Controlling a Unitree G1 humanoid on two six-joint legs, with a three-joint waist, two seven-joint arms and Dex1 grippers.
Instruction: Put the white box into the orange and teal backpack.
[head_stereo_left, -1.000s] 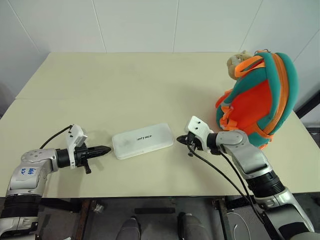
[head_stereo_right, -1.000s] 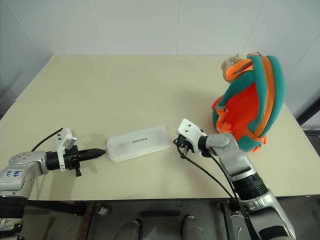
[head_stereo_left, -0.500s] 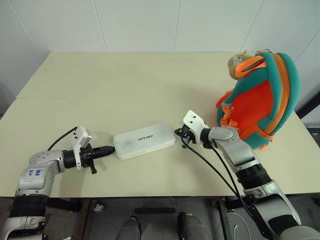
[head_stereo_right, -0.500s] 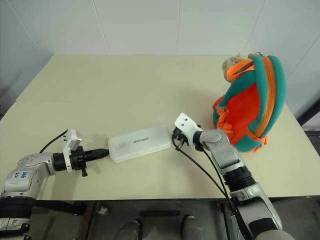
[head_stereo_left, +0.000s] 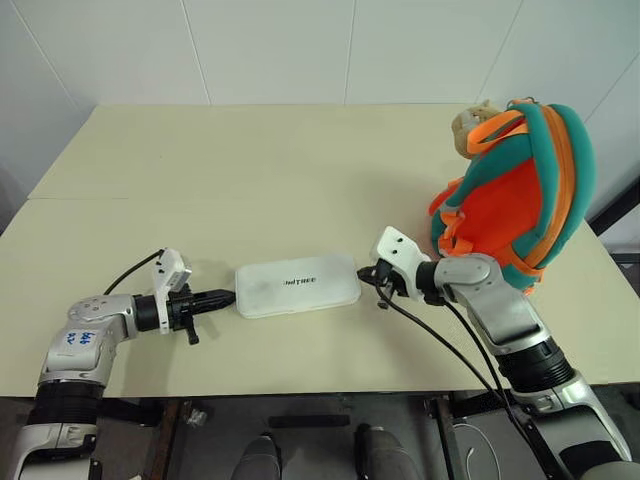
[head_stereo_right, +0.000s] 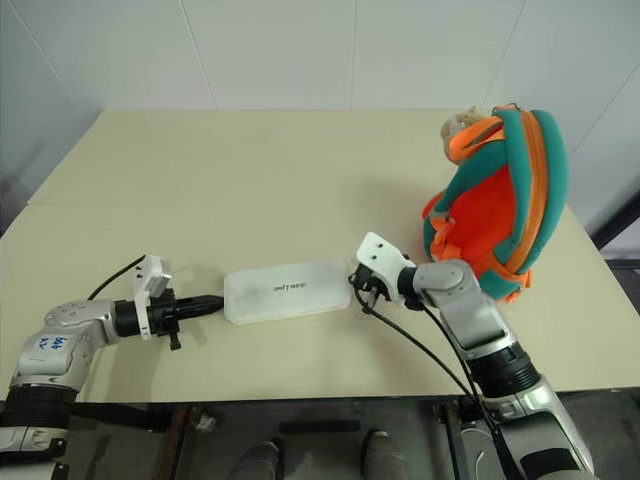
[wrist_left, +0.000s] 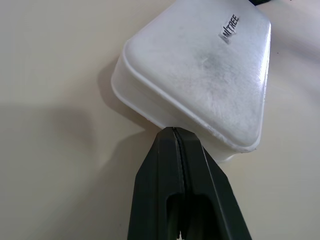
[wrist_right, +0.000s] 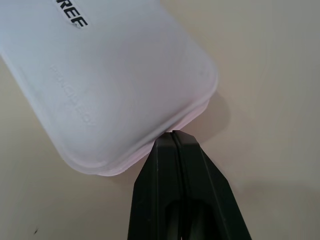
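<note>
The white box (head_stereo_left: 297, 285) lies flat on the table near its front, long side running left to right, dark lettering on top. My left gripper (head_stereo_left: 229, 296) is shut, and its tip (wrist_left: 173, 132) touches the box's left end. My right gripper (head_stereo_left: 362, 280) is also shut, with its tip (wrist_right: 173, 136) against the box's right end. Nothing is held between either pair of fingers. The orange and teal backpack (head_stereo_left: 520, 195) stands upright at the right of the table, behind my right arm, with a tan plush charm (head_stereo_left: 468, 124) at its top.
The cream table (head_stereo_left: 250, 170) stretches bare behind the box to a white wall. Its front edge (head_stereo_left: 300, 392) runs just below both arms. Black cables (head_stereo_left: 440, 340) hang from my right wrist over that edge.
The box has swung from slanted to nearly straight across and sits a little further right. My left gripper followed its left end to the right. My right gripper is in nearly the same place.
</note>
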